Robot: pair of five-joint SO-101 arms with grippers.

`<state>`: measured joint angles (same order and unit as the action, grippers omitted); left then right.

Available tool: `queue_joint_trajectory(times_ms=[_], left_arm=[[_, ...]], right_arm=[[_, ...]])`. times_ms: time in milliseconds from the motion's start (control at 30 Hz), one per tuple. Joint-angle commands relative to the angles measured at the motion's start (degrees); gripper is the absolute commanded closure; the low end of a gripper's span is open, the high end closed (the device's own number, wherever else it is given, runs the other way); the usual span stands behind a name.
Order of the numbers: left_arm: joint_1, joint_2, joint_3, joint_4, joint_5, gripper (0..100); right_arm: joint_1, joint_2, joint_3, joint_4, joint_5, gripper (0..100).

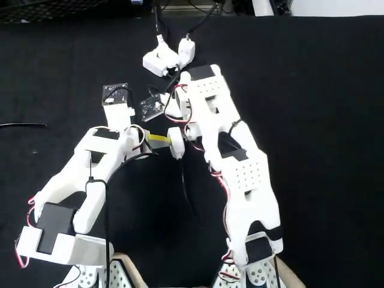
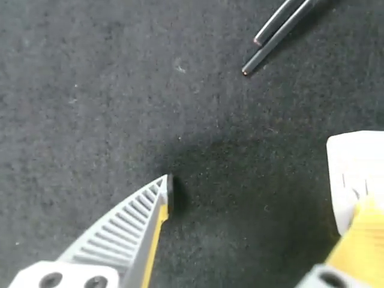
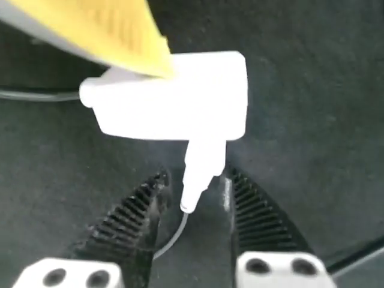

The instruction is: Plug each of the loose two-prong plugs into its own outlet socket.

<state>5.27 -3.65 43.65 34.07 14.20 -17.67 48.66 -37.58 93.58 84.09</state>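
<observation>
Eyes on the white rectangular plastic outlet socket: it sits low over the black cloth-covered worktop (image 1: 312, 120), about mid-worktop, right between my two arms. The short white plug in its side points back at the right wrist camera, and a thin cord (image 3: 171, 240) trails off from the tip of that plug.

The right gripper (image 3: 195, 177) is straddling the plug. Its dark ribbed fingers (image 3: 135, 219) are parted only narrowly, one on each side, and I can see a sliver of cloth between each finger and the plug, so there's no grip on it.

The left gripper (image 2: 264, 195) comes in from the other side, spread wide. One yellow-faced finger (image 3: 102, 30) is pressed against the socket's body, while the other grey ribbed finger (image 2: 141, 216) hangs over bare cloth, well apart from the socket. The left side is touching it but not clamping it.

From the left wrist I also see two thin dark rods (image 2: 273, 36) lying side by side on the cloth, just beyond the open fingers.

At the far side of the worktop, beyond the arms, two white plastic blocks (image 1: 161, 60) lie touching each other, with dark cords running off the far edge. I can't tell from here whether those are sockets or plugs.
</observation>
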Motion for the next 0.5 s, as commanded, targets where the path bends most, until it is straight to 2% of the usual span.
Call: queue_joint_trajectory(times_ms=[0, 67, 467], left_arm=[[-0.48, -2.46, -0.57, 0.26, -0.18, 55], [-0.48, -2.46, -0.48, 0.18, -0.18, 55], [-0.04, -2.46, -0.66, 2.29, -0.44, 55]], right_arm=[[0.53, -0.40, -1.10, -0.44, 0.18, 94.5], [-0.18, -0.31, -1.01, -0.53, 0.18, 98.8], [-5.71, -0.31, -1.10, -0.44, 0.18, 98.7]])
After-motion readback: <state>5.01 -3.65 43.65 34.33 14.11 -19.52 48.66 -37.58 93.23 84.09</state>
